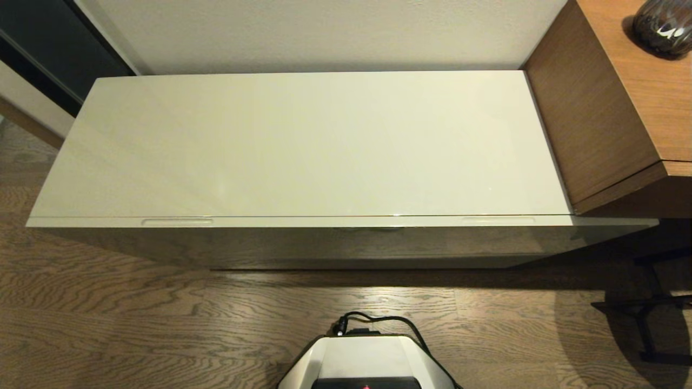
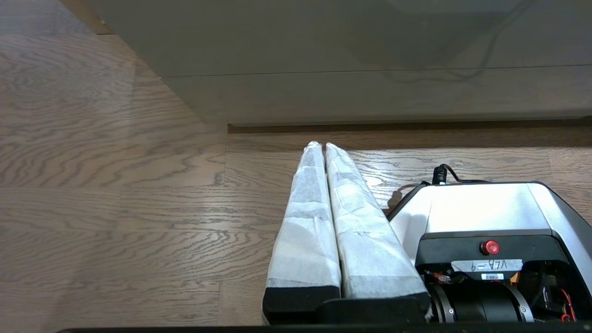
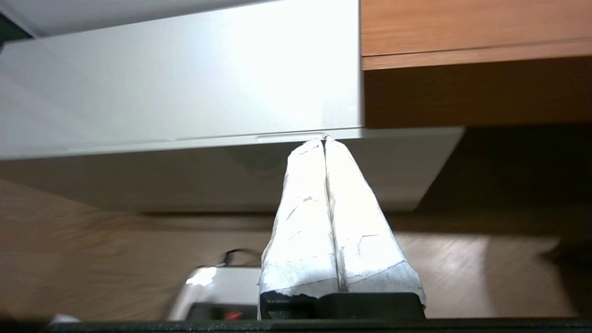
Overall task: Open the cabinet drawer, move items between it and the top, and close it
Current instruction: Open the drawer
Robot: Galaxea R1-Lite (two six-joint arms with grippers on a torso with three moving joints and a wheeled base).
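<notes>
The cabinet drawer (image 1: 346, 237) sits closed under the bare top (image 1: 303, 146); the right gripper (image 3: 325, 139), fingers pressed together, points at its right-hand recess (image 3: 291, 136), probably to hook it open, while the left gripper (image 2: 322, 146), likewise pressed together, hangs low by the robot base (image 2: 481, 208).

The cabinet drawer (image 1: 340, 221) sits fully shut, its glossy cream front showing two oblong finger recesses. Above it, the top (image 1: 303, 146) stretches long, glossy and cream-white.

Head camera looks steeply down on the top (image 1: 303, 140); both wrist cameras face its front.
</notes>
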